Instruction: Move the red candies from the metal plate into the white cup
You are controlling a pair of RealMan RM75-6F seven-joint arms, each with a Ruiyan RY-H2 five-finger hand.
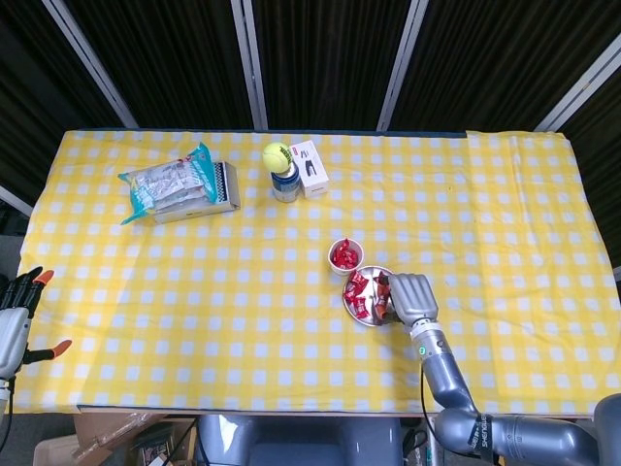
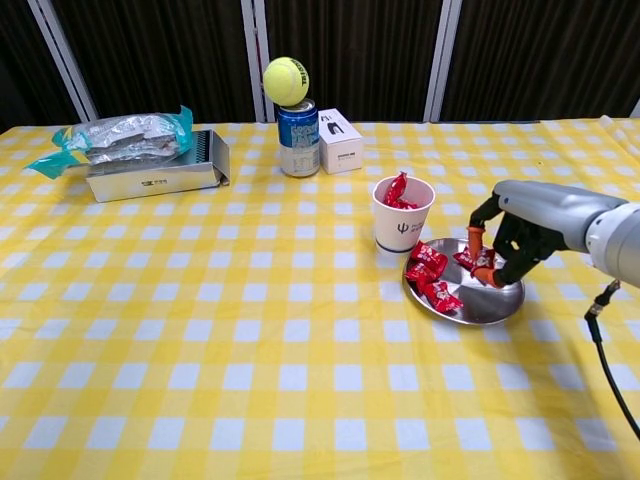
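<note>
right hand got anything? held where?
Right hand pinches a red candy between its fingers, just above the plate; which part of the wrapper can't be told. Left hand holds nothing.

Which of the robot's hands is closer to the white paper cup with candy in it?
The right. Its right hand is over the metal plate right beside the white cup, pinching a red candy. The left hand hangs off the table's far left edge.

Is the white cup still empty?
No: in the chest view red candies already poke above the rim of the white cup, which stands just beyond the metal plate.
</note>
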